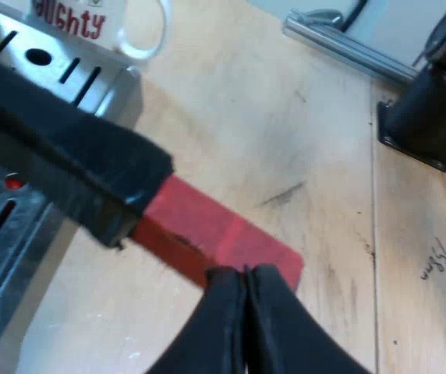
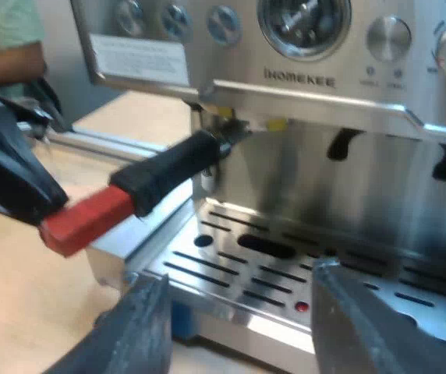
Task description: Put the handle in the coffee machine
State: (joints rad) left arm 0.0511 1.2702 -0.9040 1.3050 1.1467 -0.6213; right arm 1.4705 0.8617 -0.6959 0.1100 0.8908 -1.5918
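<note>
While the left claw is pressing its two fingers together, its tips are sitting right at the edge of the red end of the handle. I am not seeing any red between the fingers, so the claw is looking more like it is pushing than pinching. The handle is hanging in the air over the bench, close to the silver drip tray. A white mug is standing by that tray.

From the right arm, the dark part of the handle is reaching up to the front of the espresso machine, just under its top part. I cannot tell if it is locked in there. The red end is sticking out to the side and pointing a little down, with the left claw at it. A person's arm is showing beyond that claw. The right claw is holding its fingers wide apart with nothing in them, hovering in front of the drip tray.

I am guessing the handle is hard and stiff, with a heavy metal part at the machine end, so it is not going to bend or squash. The red end is looking smooth, so fingers may be slipping on it. It is still the best spot to hold or push, because pushing far from the machine is making the turn easy.
</note>
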